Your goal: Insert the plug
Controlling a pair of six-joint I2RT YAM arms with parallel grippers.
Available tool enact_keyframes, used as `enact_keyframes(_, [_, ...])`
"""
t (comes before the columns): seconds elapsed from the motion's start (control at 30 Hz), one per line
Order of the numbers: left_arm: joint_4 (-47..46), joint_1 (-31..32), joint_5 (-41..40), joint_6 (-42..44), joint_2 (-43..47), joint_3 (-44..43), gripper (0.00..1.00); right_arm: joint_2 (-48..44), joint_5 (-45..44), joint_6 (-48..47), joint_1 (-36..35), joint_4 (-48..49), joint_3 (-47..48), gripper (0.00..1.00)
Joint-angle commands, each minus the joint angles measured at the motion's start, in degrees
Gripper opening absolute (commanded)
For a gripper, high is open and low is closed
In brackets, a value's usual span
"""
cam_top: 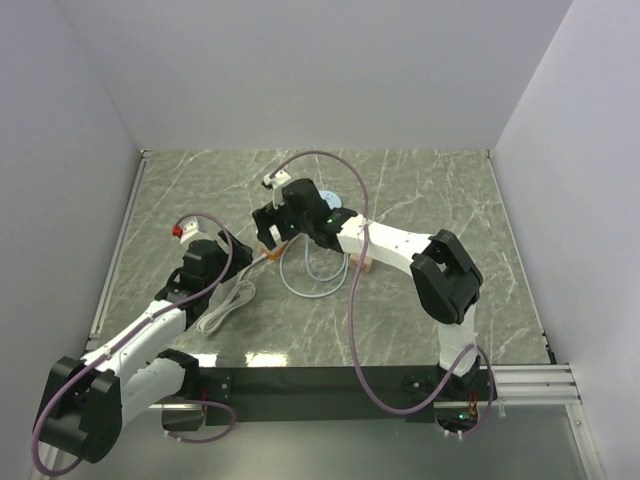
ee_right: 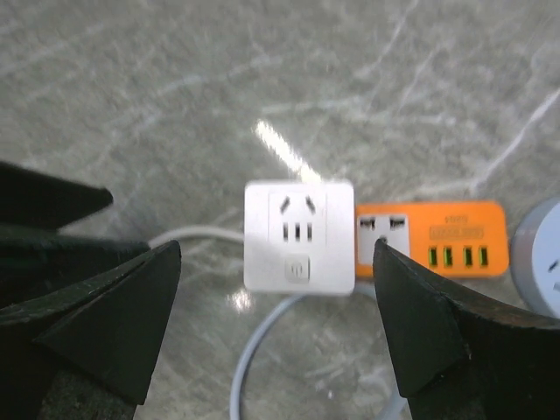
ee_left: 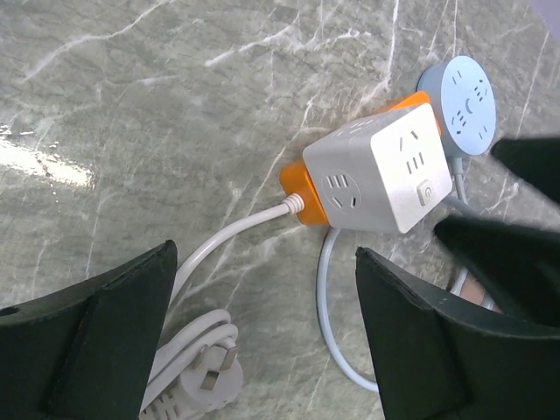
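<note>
A white cube socket (ee_left: 385, 171) on an orange power strip (ee_left: 302, 188) lies on the marble table. Its white cable runs to a white three-pin plug (ee_left: 206, 381) lying loose on its coiled cord (cam_top: 228, 308). My left gripper (ee_left: 267, 341) is open and empty just above the table; the plug lies between its fingers, close to the left one. My right gripper (ee_right: 280, 332) is open and empty, hovering over the cube socket (ee_right: 299, 234), which sits between and beyond its fingers. In the top view the right gripper (cam_top: 268, 232) hides part of the cube.
A pale blue round socket (ee_left: 468, 105) lies past the orange strip (ee_right: 429, 238), and its light blue cable (cam_top: 315, 275) loops on the table in front. The right gripper's dark fingers (ee_left: 516, 254) intrude in the left wrist view. White walls enclose the table.
</note>
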State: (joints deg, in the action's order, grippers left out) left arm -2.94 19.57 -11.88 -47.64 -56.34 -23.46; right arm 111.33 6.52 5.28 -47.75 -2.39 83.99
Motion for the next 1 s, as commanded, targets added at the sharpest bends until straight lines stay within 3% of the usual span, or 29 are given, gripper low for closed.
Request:
enact_keyframes(0.0, [-0.05,-0.41,0.19,1.06,1.40,0.52,0.89,2.48,-1.43,-0.27,-0.42,-1.64,6.44,0.96])
enact_keyframes(0.27, [-0.66,-0.94,0.72,0.97,1.93,1.67,0.89,6.97,-3.44,-0.18,-0.86,-6.91,12.16,0.96])
enact_keyframes(0.57, [-0.40,-1.20,1.16,0.88,3.07,1.93,0.89,7.59,-3.89,-0.36,-1.38,-6.49,9.62,0.96])
enact_keyframes(0.97, [-0.49,-1.29,1.86,0.97,2.99,2.37,0.90,10.66,-5.03,-1.76,-1.47,-7.62,12.60,0.85])
